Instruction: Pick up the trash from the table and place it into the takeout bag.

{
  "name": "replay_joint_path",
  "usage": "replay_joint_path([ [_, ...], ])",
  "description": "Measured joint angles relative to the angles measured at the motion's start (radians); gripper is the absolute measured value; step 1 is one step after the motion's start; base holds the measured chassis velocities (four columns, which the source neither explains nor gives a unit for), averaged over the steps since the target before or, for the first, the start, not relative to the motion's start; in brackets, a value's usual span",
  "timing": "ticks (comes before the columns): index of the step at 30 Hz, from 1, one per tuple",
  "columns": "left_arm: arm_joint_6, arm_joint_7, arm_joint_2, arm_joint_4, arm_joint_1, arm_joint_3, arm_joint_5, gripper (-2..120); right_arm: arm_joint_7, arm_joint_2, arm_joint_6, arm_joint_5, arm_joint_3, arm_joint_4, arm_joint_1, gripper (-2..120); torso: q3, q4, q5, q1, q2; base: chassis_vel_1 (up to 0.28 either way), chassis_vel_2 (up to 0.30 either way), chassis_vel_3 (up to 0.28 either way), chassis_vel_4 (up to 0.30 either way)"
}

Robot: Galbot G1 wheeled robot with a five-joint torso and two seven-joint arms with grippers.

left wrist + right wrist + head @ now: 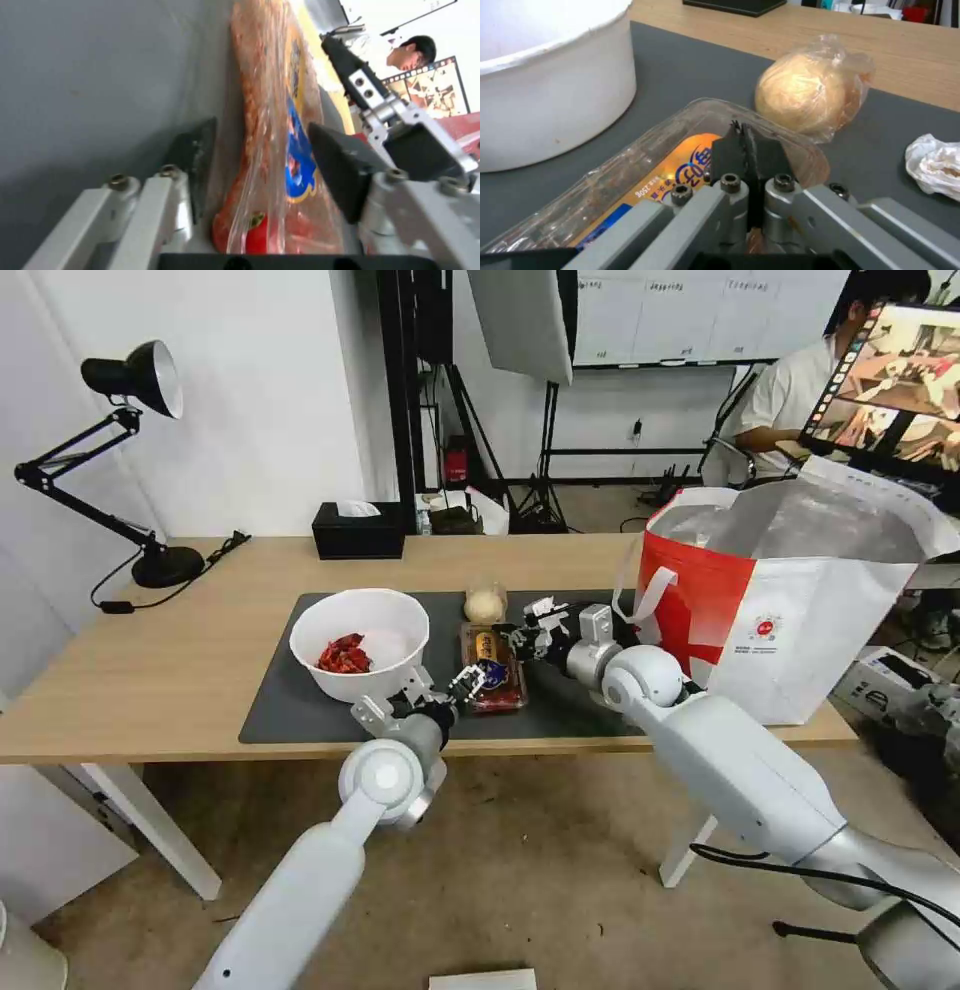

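We see the long light-wood desk (150, 670) carrying a dark grey mat (290, 700), and at its right end stands the takeout bag (800, 620), upright and open at the top, its foil lining showing. On the mat's left part sits the white bowl (360, 642) with red scraps in it. Just right of the bowl lies the clear food tray (493, 668), lid down, flat on the mat. Beyond the tray's far end rests the small wrapped cup of yellowish stuff (485, 603), and near that, toward the bag, a crumpled white tissue (937, 165).

Our left claw (472, 680) is at the tray's near end, its fingers (340, 172) apart with the tray's edge between them; one dark pad lies against the mat side, the other stands just off the lid. Our right claw (528, 638) sits over the tray's far end, its two pads (747, 153) pressed together above the lid, holding nothing we can see.
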Motion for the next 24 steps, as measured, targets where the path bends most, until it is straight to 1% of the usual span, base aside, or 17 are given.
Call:
replay_joint_path([
  [2,-0.001,-0.001,0.0,0.001,0.0,0.0,0.001,38,0.001,0.0,0.0,0.001,0.0,0.001,0.0,0,0.0,0.0,0.0,0.0,0.0,0.0,0.0,0.0,0.0],
  [3,-0.001,-0.001,0.0,0.001,0.0,0.0,0.001,38,0.001,0.0,0.0,0.001,0.0,0.001,0.0,0,0.0,0.0,0.0,0.0,0.0,0.0,0.0,0.0,0.0],
  [4,-0.002,-0.001,0.001,0.001,0.0,0.0,0.001,35,0.001,0.0,0.0,0.001,0.0,0.001,0.0,0,0.0,0.0,0.0,0.0,0.0,0.0,0.0,0.0,0.0],
  [5,-0.002,-0.001,0.002,0.001,0.0,0.0,0.001,28,0.002,0.0,0.0,0.001,0.0,0.002,0.0,0,0.0,0.0,0.0,0.0,0.0,0.0,0.0,0.0,0.0],
  [6,-0.002,-0.001,0.002,0.001,0.0,0.0,0.001,28,0.002,0.0,0.0,0.001,0.0,0.002,0.0,0,0.0,0.0,0.0,0.0,0.0,0.0,0.0,0.0,0.0],
  [9,-0.004,-0.001,0.005,0.001,0.0,-0.001,0.001,15,0.002,0.0,0.0,0.001,0.0,0.002,0.0,0,0.0,0.0,0.0001,0.0,0.0,0.0,0.0,0.0,0.0],
  [10,-0.004,-0.001,0.005,0.001,0.0,-0.001,0.001,15,0.002,0.0,0.0,0.001,0.0,0.002,0.0,0,0.0,0.0,0.0001,0.0,0.0,0.0,0.0,0.0,0.0],
  [12,-0.007,-0.001,0.002,0.001,-0.001,-0.001,0.002,4,0.003,0.0,0.0,0.001,0.0,0.002,0.0,0,0.0,0.0,0.0,0.0,0.0,0.0,0.0,0.0,0.0],
  [13,-0.007,-0.001,0.002,0.001,-0.001,-0.001,0.002,4,0.003,0.0,0.0,0.001,0.0,0.002,0.0,0,0.0,0.0,0.0,0.0,0.0,0.0,0.0,0.0,0.0],
  [15,-0.008,0.0,0.003,-0.002,0.0,-0.001,0.003,0,0.003,0.0,0.0,0.002,0.0,0.008,-0.002,0,0.0,-0.0001,0.0,0.0,0.0,0.0,0.0,0.0,0.0],
  [17,-0.009,0.001,0.004,-0.004,0.001,-0.001,0.003,0,0.003,-0.001,0.0,0.002,0.001,0.012,-0.003,0,0.0,-0.0001,0.0001,0.0,0.0,0.0,0.0,0.0,0.0],
  [21,-0.009,0.003,0.016,-0.018,0.008,-0.005,0.001,0,0.006,-0.017,0.002,0.01,0.019,0.059,-0.027,0,0.0,0.0002,0.0,0.0,0.0,0.0,0.0,0.0,0.0],
  [24,-0.009,0.014,0.025,-0.053,0.019,-0.012,-0.001,0,0.026,-0.056,0.039,0.037,0.077,0.131,-0.085,0,0.0,0.0,0.0001,0.0,0.0,0.0,0.0,0.0,0.0],
])
